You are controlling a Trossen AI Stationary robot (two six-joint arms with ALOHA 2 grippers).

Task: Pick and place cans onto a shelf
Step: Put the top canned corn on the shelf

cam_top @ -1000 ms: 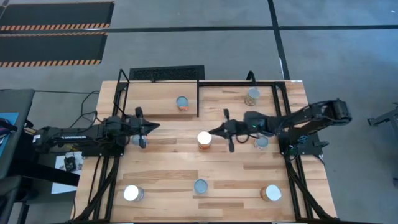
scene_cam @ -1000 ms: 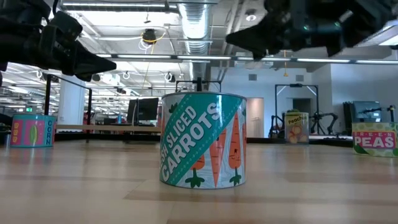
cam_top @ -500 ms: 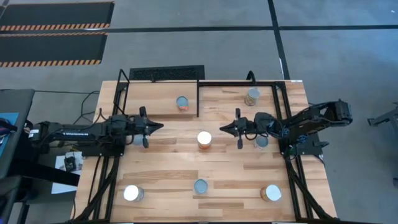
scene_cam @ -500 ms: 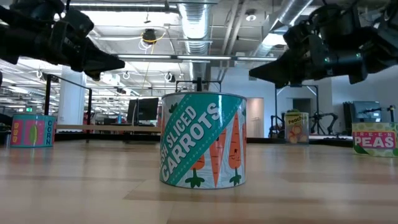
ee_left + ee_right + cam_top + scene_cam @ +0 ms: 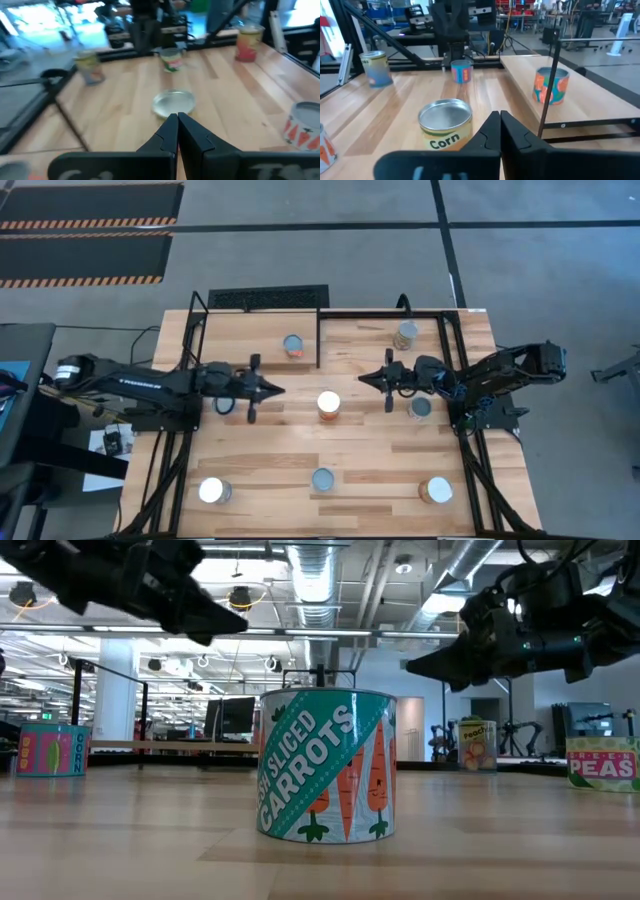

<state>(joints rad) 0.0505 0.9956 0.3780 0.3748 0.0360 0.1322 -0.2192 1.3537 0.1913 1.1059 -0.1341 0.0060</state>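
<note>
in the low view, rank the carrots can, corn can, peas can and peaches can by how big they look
1. sliced carrots can, by far the largest; it stands nearest the camera
2. peas can and corn can, about alike, and only the peas can is cut by the picture's edge
3. peaches can, smallest and apparently farthest

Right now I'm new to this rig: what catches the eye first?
The yellow corn can stands alone at the table's middle. Both arms point at it from either side, the shut left end effector and shut right end effector, neither touching it. More cans sit along the table edge.
</note>
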